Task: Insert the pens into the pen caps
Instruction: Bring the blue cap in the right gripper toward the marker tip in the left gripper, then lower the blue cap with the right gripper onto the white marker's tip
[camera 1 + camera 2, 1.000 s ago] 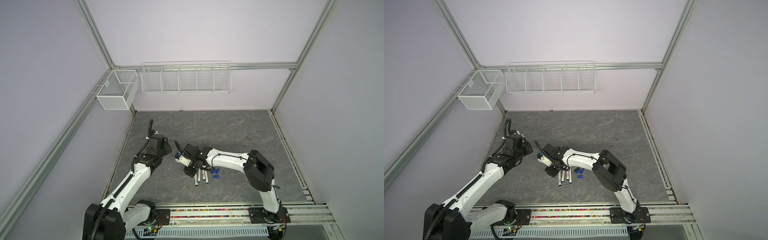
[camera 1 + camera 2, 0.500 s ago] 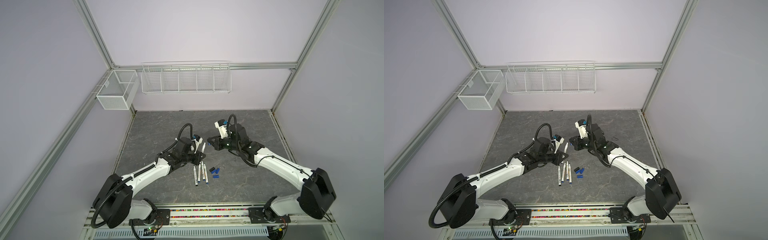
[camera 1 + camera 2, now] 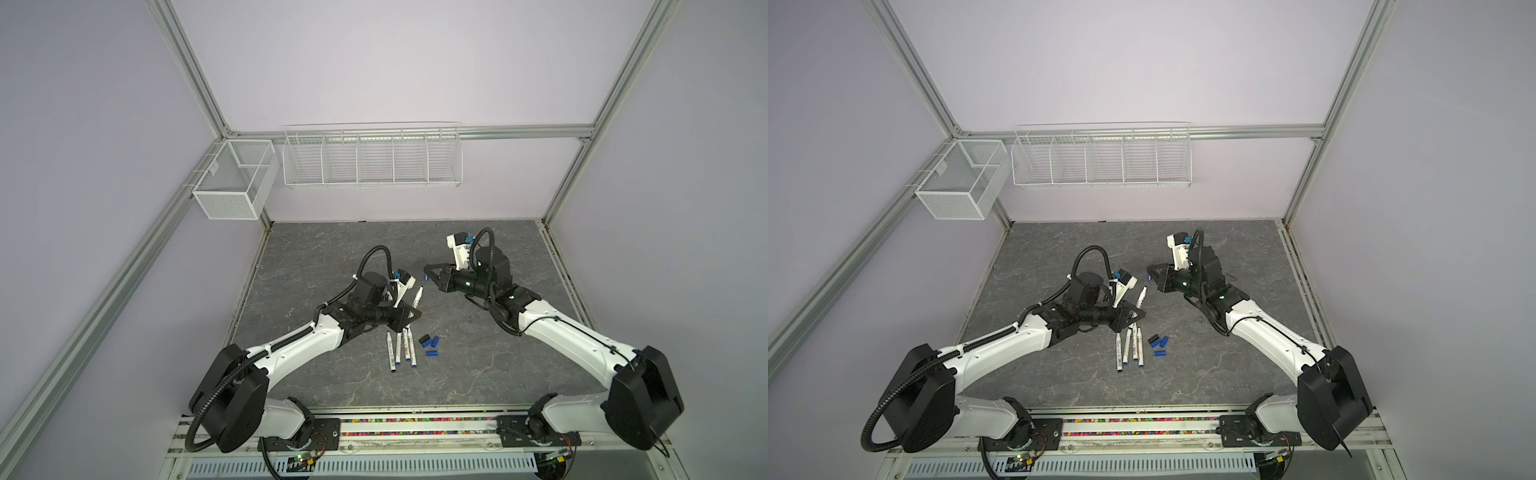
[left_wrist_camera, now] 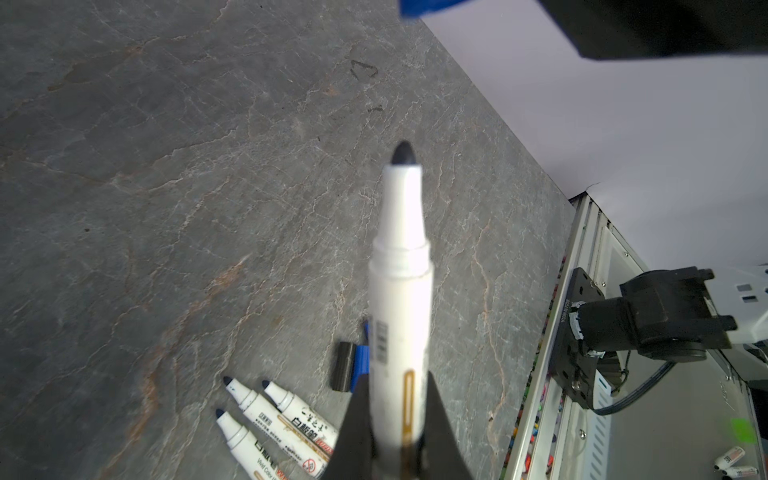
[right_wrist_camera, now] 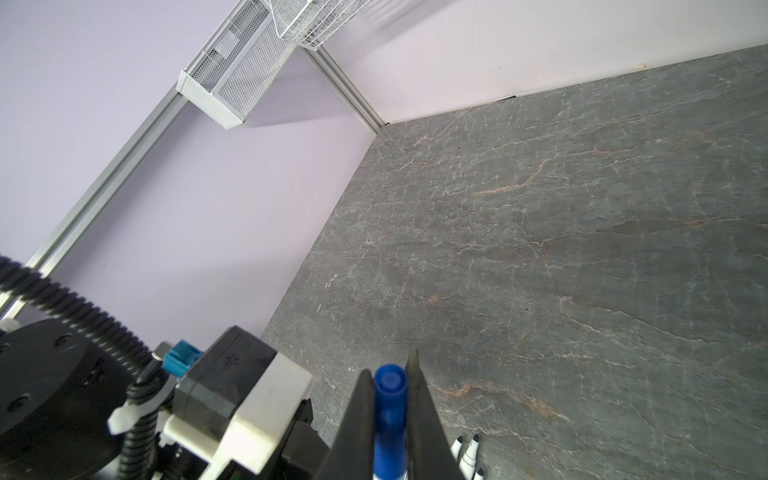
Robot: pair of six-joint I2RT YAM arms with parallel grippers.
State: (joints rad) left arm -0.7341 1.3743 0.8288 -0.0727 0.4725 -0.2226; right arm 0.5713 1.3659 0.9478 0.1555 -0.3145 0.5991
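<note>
- You are at the mating step. Your left gripper (image 4: 399, 378) is clamped on a white pen (image 4: 401, 270) with its tip bare, and your right gripper (image 5: 390, 368) is pinched tight on a blue cap (image 5: 390, 409).
- Next, line the cap's mouth up with the tip, then push along one axis.
- Both arms reach inward, raised above the table (image 3: 332, 257). Tip and cap are near but apart.
- The other pens (image 3: 400, 345) and caps (image 3: 430, 341) lie on the table below.

Shows held pen (image 4: 401, 316) blurred, rear end cut off in left wrist view. Hides blue caps (image 4: 360, 360) partly behind it. Crops loose pens (image 4: 291, 417) at the edge. Crops held cap (image 5: 390, 411) in right wrist view. Leaves pen labels (image 3: 398, 347) unreadable in both top views.
</note>
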